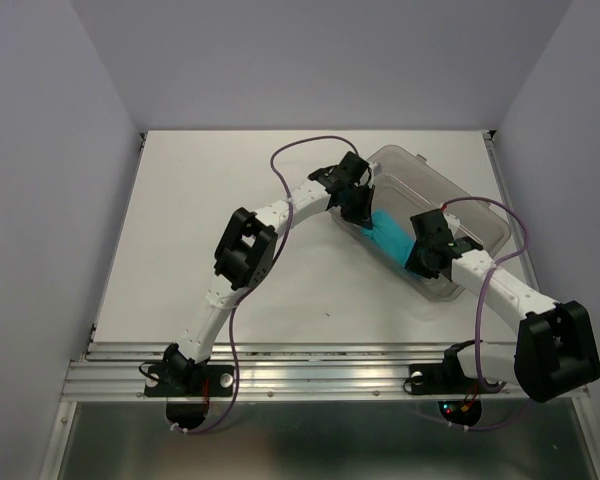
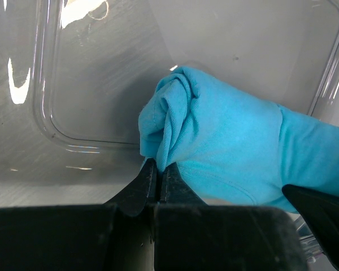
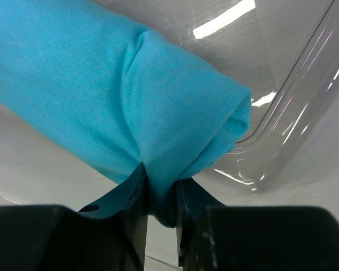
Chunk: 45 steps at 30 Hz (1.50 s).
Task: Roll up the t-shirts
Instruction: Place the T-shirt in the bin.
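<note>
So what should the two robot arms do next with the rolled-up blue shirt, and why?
Probably lower the rolled teal t-shirt until it rests on the floor of the clear plastic bin. The left gripper pinches one end, the right gripper the other, and the roll is already within the bin's walls, so setting it down before letting go should keep it rolled.

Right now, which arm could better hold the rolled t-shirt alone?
Probably the right: the right gripper clamps a thick fold of the t-shirt near its end, while the left gripper pinches only a thin edge.
</note>
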{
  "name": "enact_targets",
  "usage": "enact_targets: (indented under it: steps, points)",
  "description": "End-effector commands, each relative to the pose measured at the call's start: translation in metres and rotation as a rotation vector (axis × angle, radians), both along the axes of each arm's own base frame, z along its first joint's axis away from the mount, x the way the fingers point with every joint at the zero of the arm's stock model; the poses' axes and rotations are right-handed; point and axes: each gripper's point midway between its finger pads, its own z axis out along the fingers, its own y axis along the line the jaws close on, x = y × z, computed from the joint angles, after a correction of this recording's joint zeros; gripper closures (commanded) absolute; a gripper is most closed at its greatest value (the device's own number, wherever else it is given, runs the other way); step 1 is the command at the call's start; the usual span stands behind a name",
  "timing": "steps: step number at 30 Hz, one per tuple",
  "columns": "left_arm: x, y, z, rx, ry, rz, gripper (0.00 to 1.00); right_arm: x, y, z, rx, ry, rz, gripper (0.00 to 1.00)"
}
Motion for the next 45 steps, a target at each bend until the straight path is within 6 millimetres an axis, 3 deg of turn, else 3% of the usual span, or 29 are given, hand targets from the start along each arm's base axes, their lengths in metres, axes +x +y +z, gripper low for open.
enact_targets:
  steps: [1, 8, 15, 19, 24, 30, 32, 38, 45]
  points:
    - [0.016, 0.007, 0.011, 0.008, -0.07, 0.02, 1.0, -0.012, -0.006, -0.003, -0.02, 0.033, 0.006, 0.99]
    - [0.016, 0.008, 0.015, 0.008, -0.077, 0.022, 1.0, -0.008, -0.009, 0.002, -0.036, 0.012, -0.003, 0.99]
    - [0.021, 0.015, 0.034, 0.0, -0.106, 0.049, 1.0, 0.017, -0.015, 0.019, -0.08, -0.023, -0.003, 0.99]
    - [0.024, 0.022, 0.042, -0.005, -0.108, 0.08, 1.0, 0.046, -0.024, 0.037, -0.128, -0.065, 0.006, 0.99]
    - [0.024, 0.033, 0.055, -0.003, -0.119, 0.14, 1.0, 0.101, -0.036, 0.062, -0.117, -0.118, 0.009, 0.99]
    - [0.027, 0.041, 0.067, -0.029, -0.116, 0.246, 1.0, 0.149, -0.028, 0.077, -0.129, -0.153, 0.15, 0.99]
    - [0.027, 0.042, 0.067, -0.03, -0.113, 0.267, 1.0, 0.158, -0.028, 0.066, -0.138, -0.128, 0.188, 0.99]
    - [0.03, 0.046, 0.068, -0.016, -0.114, 0.305, 1.0, 0.191, -0.004, 0.056, -0.109, -0.168, 0.383, 0.99]
    - [0.025, 0.046, 0.074, -0.031, -0.096, 0.332, 1.0, 0.221, 0.001, 0.044, -0.146, -0.163, 0.481, 0.99]
